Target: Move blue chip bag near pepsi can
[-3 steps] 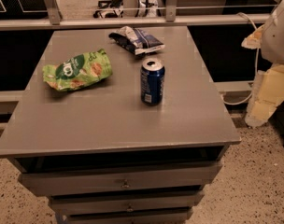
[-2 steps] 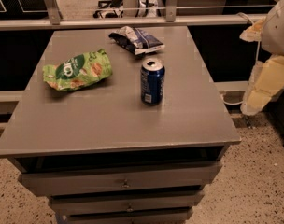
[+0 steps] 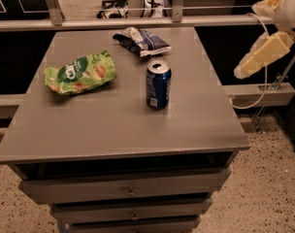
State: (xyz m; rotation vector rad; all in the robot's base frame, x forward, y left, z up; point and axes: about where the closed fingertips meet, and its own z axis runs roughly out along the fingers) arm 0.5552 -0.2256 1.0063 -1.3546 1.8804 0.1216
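Blue chip bag [image 3: 141, 40] behind pepsi can [image 3: 158, 84]; gripper [image 3: 241, 71] right of table [image 3: 113, 125], touching nothing.

Your arm [image 3: 289, 8] shows only at the right edge of view. Up top is a rounded white shell, smooth, with a cream-yellow piece beside it. Under that you get a blocky cream-yellow segment with flat faces and soft corners. It narrows toward the claw [image 3: 240, 72], same cream colour, which sits off the right side of the bench [image 3: 113, 125] and clear of it. A thin pale cable [image 3: 260, 94] loops below that segment.
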